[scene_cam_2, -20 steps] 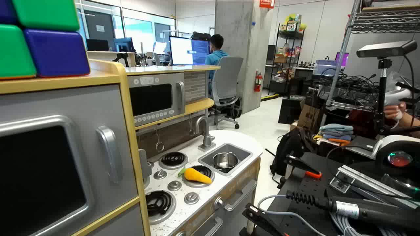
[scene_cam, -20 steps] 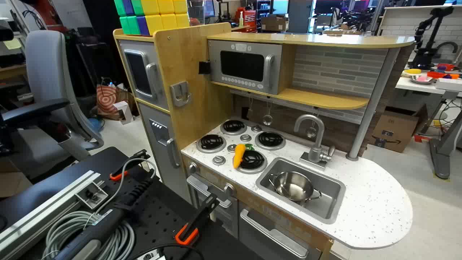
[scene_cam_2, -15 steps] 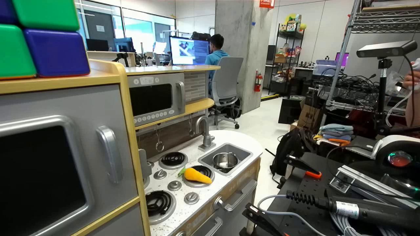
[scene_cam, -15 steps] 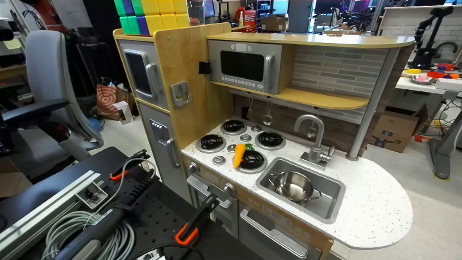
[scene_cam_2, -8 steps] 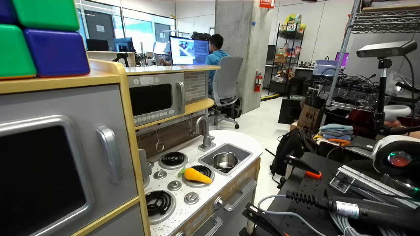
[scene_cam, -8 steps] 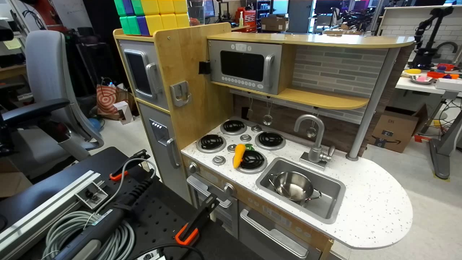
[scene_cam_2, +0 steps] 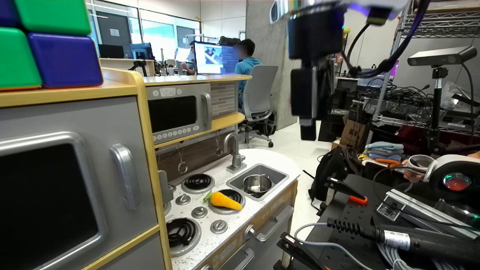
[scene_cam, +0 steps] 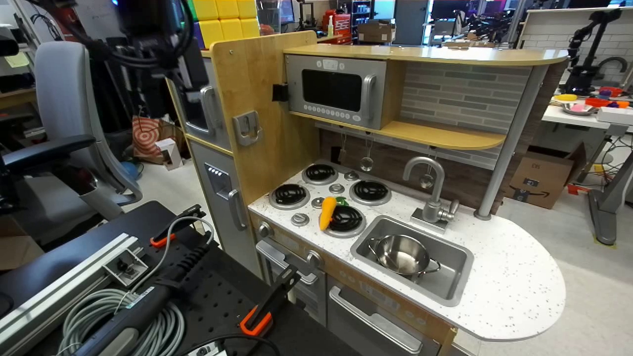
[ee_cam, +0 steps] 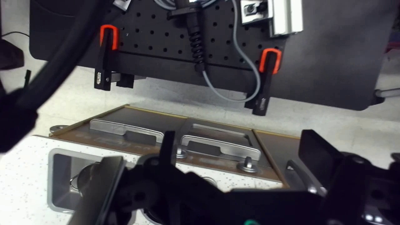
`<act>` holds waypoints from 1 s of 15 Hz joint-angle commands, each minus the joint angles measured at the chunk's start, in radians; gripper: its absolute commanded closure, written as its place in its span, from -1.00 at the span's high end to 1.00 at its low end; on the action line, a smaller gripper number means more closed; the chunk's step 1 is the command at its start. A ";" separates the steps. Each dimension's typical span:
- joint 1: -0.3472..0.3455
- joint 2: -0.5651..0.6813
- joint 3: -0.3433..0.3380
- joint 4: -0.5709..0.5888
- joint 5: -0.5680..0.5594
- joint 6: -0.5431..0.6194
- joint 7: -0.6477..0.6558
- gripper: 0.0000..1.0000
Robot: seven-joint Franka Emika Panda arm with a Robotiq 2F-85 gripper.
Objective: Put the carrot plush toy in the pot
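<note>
The carrot plush toy, orange with a green top, lies on the stove by the front burner beside the sink, in both exterior views (scene_cam: pixel 327 213) (scene_cam_2: pixel 226 201). The silver pot (scene_cam: pixel 404 254) stands in the grey sink basin and also shows in an exterior view (scene_cam_2: pixel 257 183). In the wrist view the pot (ee_cam: pixel 85 177) is partly covered by gripper parts, and the toy cannot be made out. My gripper (ee_cam: pixel 240 134) is open, its black fingers wide apart with nothing between them. It hangs high above and apart from the toy and pot in an exterior view (scene_cam_2: pixel 308 129).
The sink basin (scene_cam: pixel 462 279) has a faucet (scene_cam: pixel 435 190) behind it. A tall side panel (scene_cam: pixel 269 113) and a microwave shelf (scene_cam: pixel 445 136) rise round the stove. A black table (scene_cam: pixel 217 296) with clamps, cable and an aluminium rail stands in front.
The arm and gripper have come into view at the top of both exterior views, where earlier they did not show. The toy and pot have not moved.
</note>
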 commanded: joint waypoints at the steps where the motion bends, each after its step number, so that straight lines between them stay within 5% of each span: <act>1: -0.078 0.262 -0.011 0.102 -0.160 0.170 0.167 1.00; 5: -0.077 0.454 -0.072 0.223 -0.320 0.258 0.377 1.00; 6: -0.057 0.481 -0.087 0.262 -0.302 0.196 0.381 1.00; 7: -0.043 0.478 -0.089 0.278 -0.239 0.125 0.322 1.00; 8: -0.043 0.440 -0.107 0.207 -0.262 0.217 0.323 1.00; 11: -0.028 0.479 -0.111 0.258 -0.257 0.162 0.322 1.00; 15: -0.054 0.480 -0.133 0.229 -0.295 0.257 0.017 1.00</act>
